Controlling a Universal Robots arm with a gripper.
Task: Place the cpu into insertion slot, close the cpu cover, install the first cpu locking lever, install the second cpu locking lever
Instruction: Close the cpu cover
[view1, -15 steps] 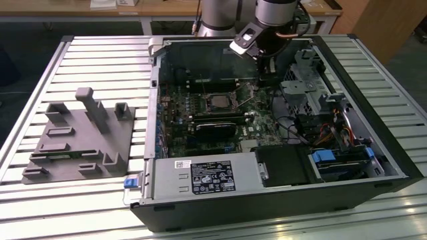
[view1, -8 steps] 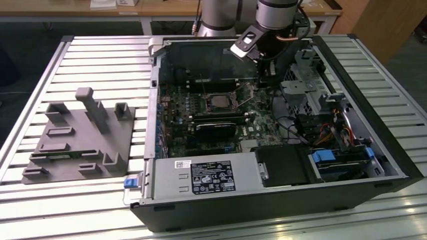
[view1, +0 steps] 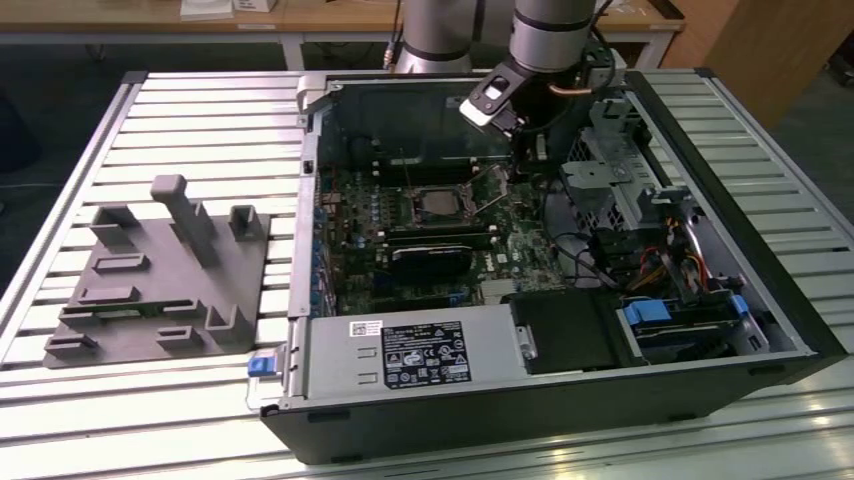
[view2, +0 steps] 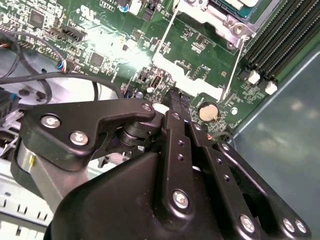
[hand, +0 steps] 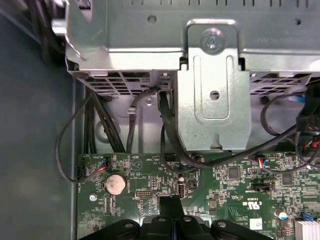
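on a slotted aluminium table (view1: 200, 100) lies an open computer case (view1: 534, 420), with a grey moulded fixture (view1: 147, 290) on the exterior view's left. the motherboard (view1: 350, 260) lines the case floor. the gripper (view2: 174, 97) hangs low over the board just beside a coin cell (view2: 207, 112), fingers pressed together with nothing between them, apart from the socket. the insertion slot (view1: 412, 200) sits mid-board. the cpu cover (view2: 210, 15) is open, swung away from the cpu (view1: 442, 204), which rests face up in the slot, sides square to the board's edges. the cover's two thin sides run lengthwise from the socket toward the gripper.
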